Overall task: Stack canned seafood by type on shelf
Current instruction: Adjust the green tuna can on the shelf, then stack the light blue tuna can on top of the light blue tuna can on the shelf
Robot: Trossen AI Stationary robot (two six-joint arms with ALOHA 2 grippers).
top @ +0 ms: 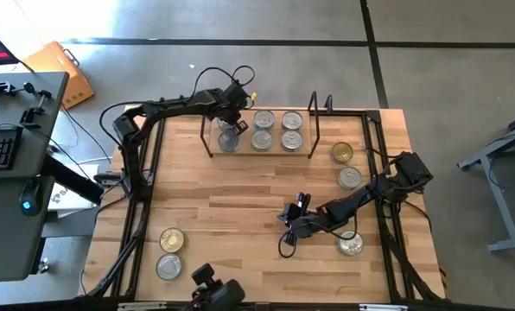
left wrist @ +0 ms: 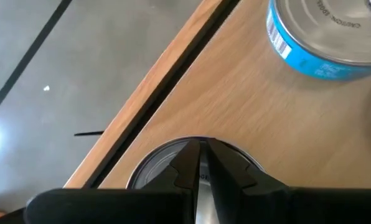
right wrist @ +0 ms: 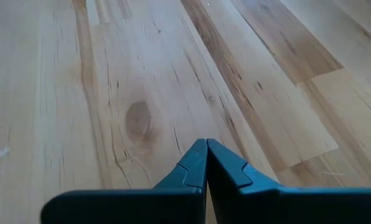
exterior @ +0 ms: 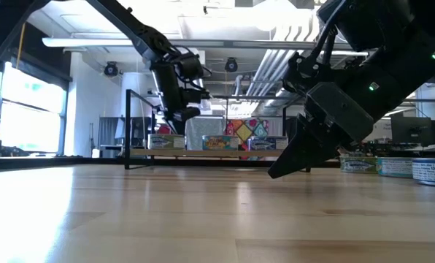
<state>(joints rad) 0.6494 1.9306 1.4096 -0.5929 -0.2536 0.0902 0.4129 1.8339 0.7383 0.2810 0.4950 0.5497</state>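
The shelf [top: 276,152] stands at the table's far middle and carries several silver-topped tins of canned seafood [top: 277,130]. My left gripper [top: 230,127] hangs over the tin at the shelf's left end [left wrist: 154,163], its fingers shut to a thin slit and pointing steeply down. A blue-labelled tin [left wrist: 322,37] sits on the board beyond it. My right gripper [top: 285,228] is shut and hangs low over bare wood at the table's middle, holding nothing. Loose tins rest on their bases on the table: a gold-topped one [top: 342,153] and a silver one [top: 350,178] at the right. My left gripper has its shut fingers [left wrist: 226,168] over the rim of the left-end tin's silver top [left wrist: 154,163], coming from above at a slant. The fingers themselves hide the tips, so I cannot tell whether they touch the lid. The tin stands upright on the shelf board.
A silver tin [top: 351,244] lies close to my right arm, near the table's right front. A gold-topped tin [top: 172,239] and a silver tin [top: 168,266] stand at the near left corner. The shelf's black wire ends [top: 313,121] rise on either side. Bare wood lies between the arms.
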